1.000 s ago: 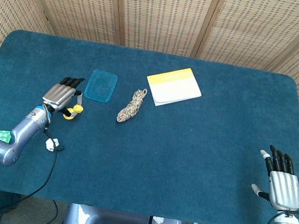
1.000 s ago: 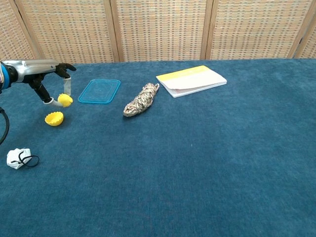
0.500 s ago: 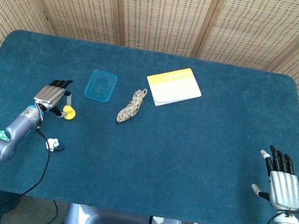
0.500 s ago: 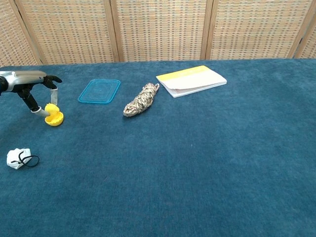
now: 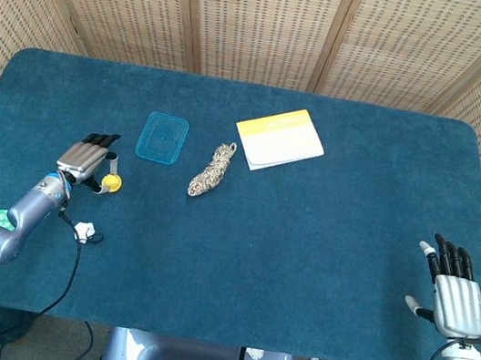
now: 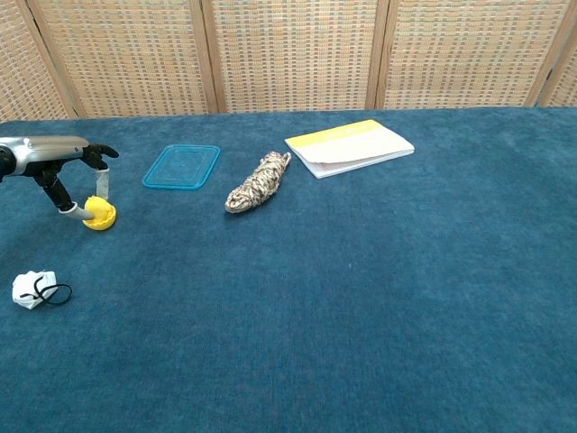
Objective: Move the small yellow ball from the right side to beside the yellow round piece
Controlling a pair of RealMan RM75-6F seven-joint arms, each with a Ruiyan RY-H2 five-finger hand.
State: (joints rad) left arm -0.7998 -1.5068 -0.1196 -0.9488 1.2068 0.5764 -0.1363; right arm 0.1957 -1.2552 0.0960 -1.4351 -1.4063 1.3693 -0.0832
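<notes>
The left hand is low over the table, just left of the blue lid, and its thumb and one finger reach down around the small yellow ball. The ball is touching the yellow round piece, sitting on it or against its left edge; I cannot tell which, because both are the same yellow. In the head view they show as one yellow spot. I also cannot tell if the fingertips really pinch the ball or only stand beside it. The other fingers are stretched out level.

I judge this is the placing step, almost finished. The next move calls for letting go gently and lifting the hand straight up, so the ball does not roll away.

The right hand is far from the lid, at the near right corner of the table, fingers spread, holding nothing.
</notes>
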